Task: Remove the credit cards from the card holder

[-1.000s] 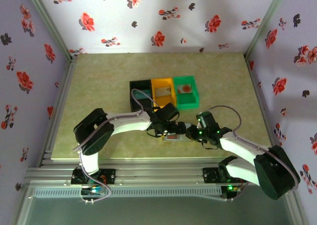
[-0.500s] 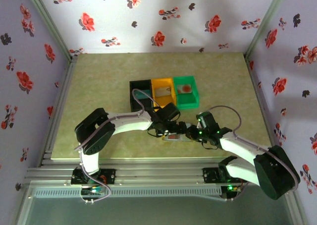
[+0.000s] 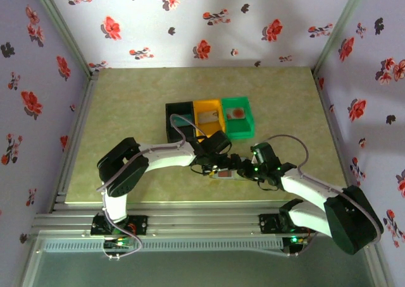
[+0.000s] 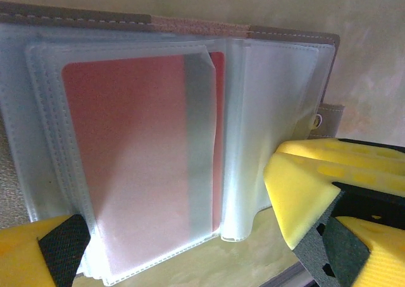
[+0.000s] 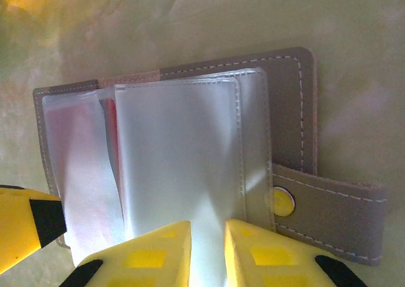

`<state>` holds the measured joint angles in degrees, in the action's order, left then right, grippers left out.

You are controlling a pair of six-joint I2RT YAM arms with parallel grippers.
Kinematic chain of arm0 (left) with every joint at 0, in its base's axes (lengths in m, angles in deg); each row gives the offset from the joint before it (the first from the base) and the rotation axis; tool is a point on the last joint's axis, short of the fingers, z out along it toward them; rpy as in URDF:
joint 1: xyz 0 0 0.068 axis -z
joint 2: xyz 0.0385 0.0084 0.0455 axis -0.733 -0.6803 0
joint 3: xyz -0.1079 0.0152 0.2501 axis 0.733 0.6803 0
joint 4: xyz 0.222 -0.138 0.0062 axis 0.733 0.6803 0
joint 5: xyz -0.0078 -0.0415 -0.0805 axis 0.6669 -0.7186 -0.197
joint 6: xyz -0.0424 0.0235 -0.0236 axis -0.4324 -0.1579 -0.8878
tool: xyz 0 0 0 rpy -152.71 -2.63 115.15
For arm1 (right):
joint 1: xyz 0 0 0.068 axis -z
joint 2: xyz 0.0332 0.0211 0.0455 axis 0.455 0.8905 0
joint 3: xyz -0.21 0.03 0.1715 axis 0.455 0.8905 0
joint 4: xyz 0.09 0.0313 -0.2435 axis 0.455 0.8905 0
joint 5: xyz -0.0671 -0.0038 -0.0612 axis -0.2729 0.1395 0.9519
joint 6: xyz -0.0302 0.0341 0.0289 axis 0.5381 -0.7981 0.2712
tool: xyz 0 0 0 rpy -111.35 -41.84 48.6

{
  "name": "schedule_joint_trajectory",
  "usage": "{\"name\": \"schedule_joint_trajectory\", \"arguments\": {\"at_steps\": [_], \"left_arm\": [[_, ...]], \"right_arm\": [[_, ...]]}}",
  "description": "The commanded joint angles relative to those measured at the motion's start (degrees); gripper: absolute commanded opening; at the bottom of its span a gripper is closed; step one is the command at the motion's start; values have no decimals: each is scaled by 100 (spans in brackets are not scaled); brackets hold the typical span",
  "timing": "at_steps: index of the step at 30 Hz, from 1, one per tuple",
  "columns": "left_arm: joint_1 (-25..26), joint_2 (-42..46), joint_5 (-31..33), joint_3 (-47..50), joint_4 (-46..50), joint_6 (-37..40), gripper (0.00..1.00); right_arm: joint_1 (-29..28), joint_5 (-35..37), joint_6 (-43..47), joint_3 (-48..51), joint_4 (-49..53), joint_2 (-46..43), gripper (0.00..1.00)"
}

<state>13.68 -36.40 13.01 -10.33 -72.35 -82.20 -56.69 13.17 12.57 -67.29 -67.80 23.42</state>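
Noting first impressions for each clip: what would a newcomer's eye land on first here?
The open grey stitched card holder lies on the mottled tabletop, a red card glowing through its clear plastic sleeves. Yellow-fingered grippers flank it: the left gripper is wide open around the sleeves, and the right gripper appears pinched on their near edge. Behind stands a row of black, orange and green plastic bins.

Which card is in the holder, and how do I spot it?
Start at the three bins on the table; towards its near edge lies the open grey card holder. Inside its clear sleeves sits a red card, the only colour among frosted plastic.
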Motion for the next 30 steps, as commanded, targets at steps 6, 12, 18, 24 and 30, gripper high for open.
{"name": "schedule_joint_trajectory", "arguments": {"at_steps": [6,12,18,24,30], "left_arm": [[79,-40,-214,-216,-550,-167,100],[79,-30,-287,-216,-758,-280,100],[79,-56,-368,-242,-913,-348,100],[88,-35,-476,-233,-1154,-403,100],[123,17,-477,-207,-1295,-376,100]], "right_arm": [[-34,-9,-54,158,34,101,23],[-34,-44,-63,155,-20,180,23],[-34,-53,-67,162,-46,189,23],[-34,-53,-70,180,-72,205,22],[-33,-66,-71,182,-82,202,21]]}}
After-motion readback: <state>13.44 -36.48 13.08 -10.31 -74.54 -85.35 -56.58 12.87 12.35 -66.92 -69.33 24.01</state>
